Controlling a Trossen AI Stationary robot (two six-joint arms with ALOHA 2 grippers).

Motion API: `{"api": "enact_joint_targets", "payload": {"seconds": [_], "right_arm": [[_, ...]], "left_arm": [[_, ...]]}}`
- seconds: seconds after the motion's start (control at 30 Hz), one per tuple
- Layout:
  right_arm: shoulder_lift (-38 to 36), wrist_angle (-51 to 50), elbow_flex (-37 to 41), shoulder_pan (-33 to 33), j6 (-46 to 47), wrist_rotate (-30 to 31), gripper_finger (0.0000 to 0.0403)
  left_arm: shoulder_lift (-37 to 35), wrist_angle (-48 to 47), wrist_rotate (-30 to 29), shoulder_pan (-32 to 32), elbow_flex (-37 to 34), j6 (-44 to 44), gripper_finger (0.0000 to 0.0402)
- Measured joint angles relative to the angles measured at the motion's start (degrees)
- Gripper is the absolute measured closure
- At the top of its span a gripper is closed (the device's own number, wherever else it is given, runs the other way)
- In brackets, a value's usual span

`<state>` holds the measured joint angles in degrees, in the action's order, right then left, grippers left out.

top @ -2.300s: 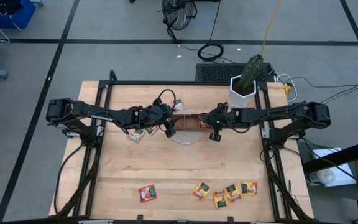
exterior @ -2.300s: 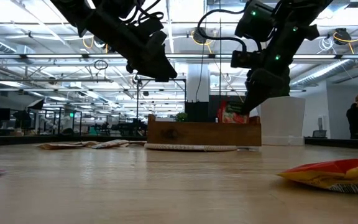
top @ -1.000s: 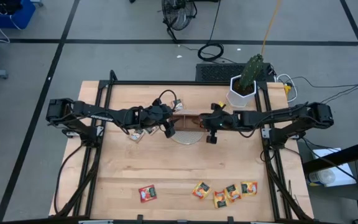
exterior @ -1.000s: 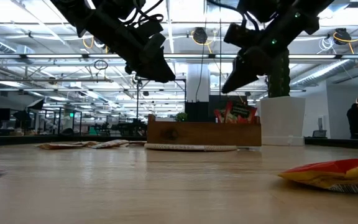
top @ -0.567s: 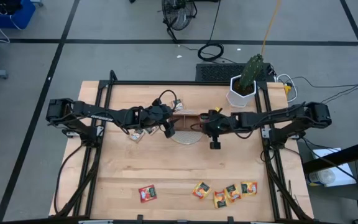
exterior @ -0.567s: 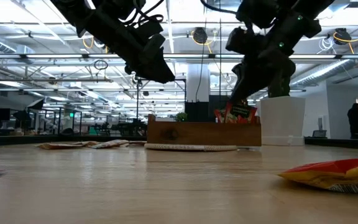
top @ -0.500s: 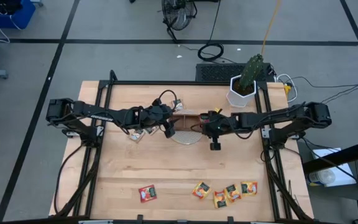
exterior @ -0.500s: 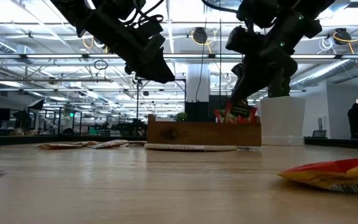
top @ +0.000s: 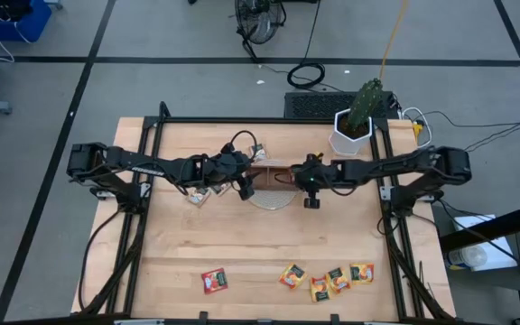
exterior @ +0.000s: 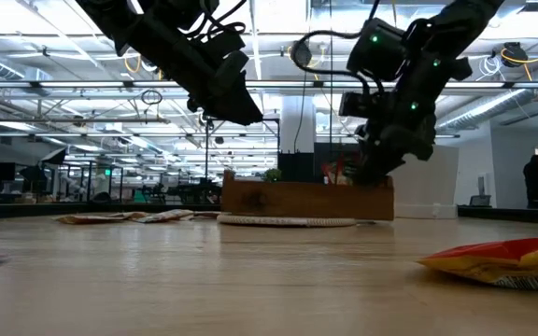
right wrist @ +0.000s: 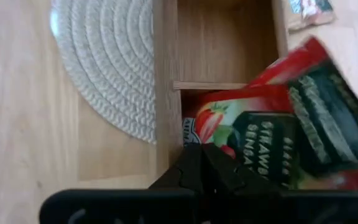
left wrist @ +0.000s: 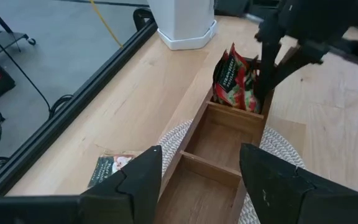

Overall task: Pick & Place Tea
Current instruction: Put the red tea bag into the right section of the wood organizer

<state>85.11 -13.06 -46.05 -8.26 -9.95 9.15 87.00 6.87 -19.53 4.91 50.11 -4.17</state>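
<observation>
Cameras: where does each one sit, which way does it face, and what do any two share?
High: overhead, straight down; both arms over the wooden tray.
Low: table height, level across; both arms from above.
Left wrist: looks past its open left end effector into the tray.
Right wrist: shut right end effector at the red tea sachets.
Both wrist views share those sachets and the woven mat.

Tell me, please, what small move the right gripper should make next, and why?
Probably press gently down. The right gripper, shut, sits at the red tea sachets that stand tilted above the rim of the wooden tray's end compartment, so a light push would likely seat them.
</observation>
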Motion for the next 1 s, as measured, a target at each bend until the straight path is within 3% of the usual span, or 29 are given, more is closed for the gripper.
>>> {"api": "enact_joint_targets", "payload": {"seconds": [0.3,0.6,1.0], "right_arm": [[1.98,-0.41,-0.02,-0.04,-0.82,0.15,0.0403],[2.05,-0.72,0.07,0.28,-1.74,8.86,0.0403],[2.05,3.34,0.14,4.22,-3.42,13.8,0.0403]], "left_arm": [[0.0,0.13,-0.02,0.0,0.0,-0.33,0.0188],[0.0,0.17,-0.02,0.0,0.0,-0.89,0.0188],[0.0,0.2,-0.02,0.0,0.0,-0.87,0.0188]]}}
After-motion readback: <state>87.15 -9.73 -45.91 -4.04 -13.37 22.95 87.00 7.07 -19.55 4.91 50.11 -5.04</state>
